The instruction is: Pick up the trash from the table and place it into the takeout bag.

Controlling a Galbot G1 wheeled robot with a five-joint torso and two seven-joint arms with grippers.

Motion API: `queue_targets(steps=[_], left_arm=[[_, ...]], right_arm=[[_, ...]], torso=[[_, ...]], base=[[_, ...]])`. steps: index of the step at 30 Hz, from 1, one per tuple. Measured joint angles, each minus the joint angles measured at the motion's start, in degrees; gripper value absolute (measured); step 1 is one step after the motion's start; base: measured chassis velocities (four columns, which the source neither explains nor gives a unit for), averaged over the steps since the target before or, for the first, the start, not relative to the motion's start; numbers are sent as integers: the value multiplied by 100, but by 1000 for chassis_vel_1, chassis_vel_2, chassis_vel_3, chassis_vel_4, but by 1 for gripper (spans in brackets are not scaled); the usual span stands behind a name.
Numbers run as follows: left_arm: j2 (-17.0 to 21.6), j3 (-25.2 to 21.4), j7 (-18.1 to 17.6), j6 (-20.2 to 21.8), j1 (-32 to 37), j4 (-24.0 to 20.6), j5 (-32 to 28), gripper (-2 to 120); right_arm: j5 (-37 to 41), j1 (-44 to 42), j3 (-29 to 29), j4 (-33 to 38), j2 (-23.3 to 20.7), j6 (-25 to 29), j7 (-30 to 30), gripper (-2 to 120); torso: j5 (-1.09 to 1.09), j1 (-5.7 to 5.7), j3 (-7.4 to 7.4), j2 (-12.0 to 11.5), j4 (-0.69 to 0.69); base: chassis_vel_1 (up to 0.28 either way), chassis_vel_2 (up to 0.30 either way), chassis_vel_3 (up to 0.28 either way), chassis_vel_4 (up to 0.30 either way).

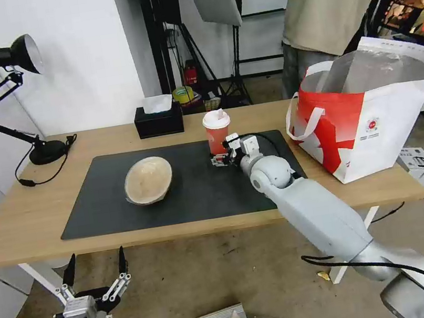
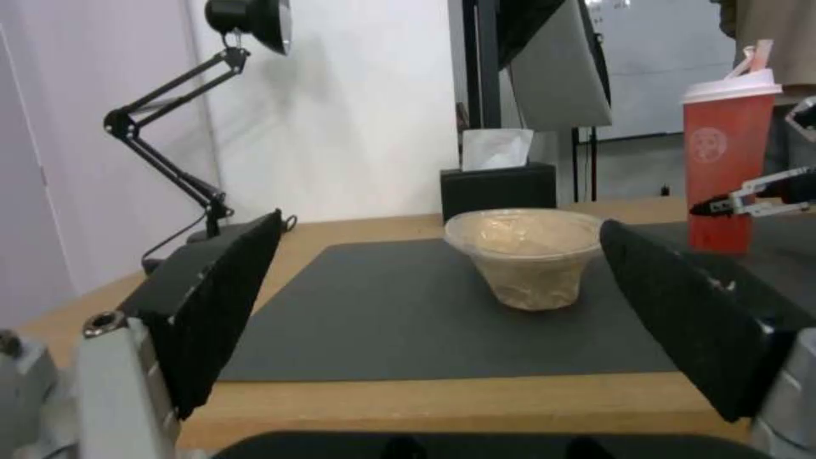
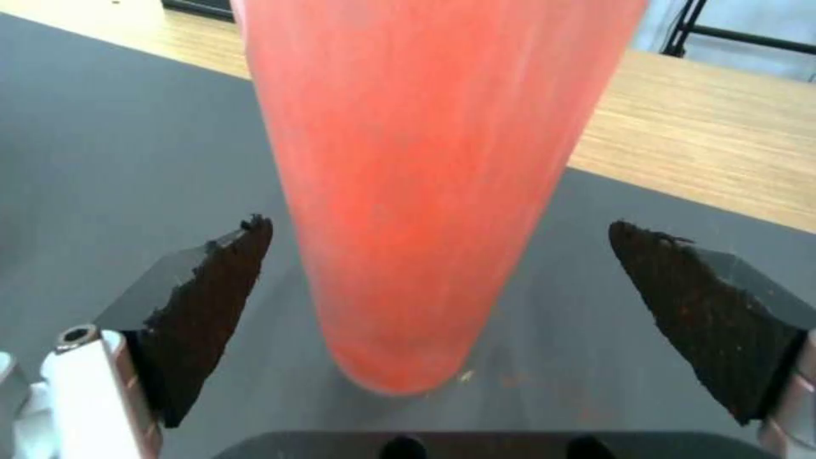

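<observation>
2 fingers of our right gripper [image 3: 438, 280] spread wide around the red cup [image 1: 217, 131] on the mat [image 1: 196, 193], gaps both sides. Beige bowl [image 1: 147, 180] sits mid-mat. Our left gripper [image 1: 96, 272] hangs open below the table [image 1: 20, 225] edge; the bag [image 1: 365, 120] stands at the right end.

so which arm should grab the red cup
Right. Its pincer is open around the base of the red drink cup on the mat; the left pincer hangs open below the table edge.

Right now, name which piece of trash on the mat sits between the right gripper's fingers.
The red drink cup: right gripper is open around its base. The beige bowl sits apart.
</observation>
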Motion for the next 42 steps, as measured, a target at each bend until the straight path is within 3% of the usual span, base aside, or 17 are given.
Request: queue_targets(steps=[17,24,31,42], left_arm=[[47,40,-1,-18,8,96,1,100],[42,32,-1,-24,-7,115,1,100],[33,23,-1,-26,-29,144,-1,100],[-12,-14,-1,-42,-26,136,-6,100]], right_arm=[[-329,139,9,-699,352,479,-156,99],[-342,118,0,-738,331,623,-236,78],[-332,85,-10,-700,291,658,-247,48],[-215,-5,-116,-291,135,622,-181,23]], torso=[[0,0,0,0,0],[0,0,0,0,0],[0,0,0,0,0],[0,0,0,0,0]], base=[[0,0,0,0],[0,0,0,0],[0,0,0,0],[0,0,0,0]])
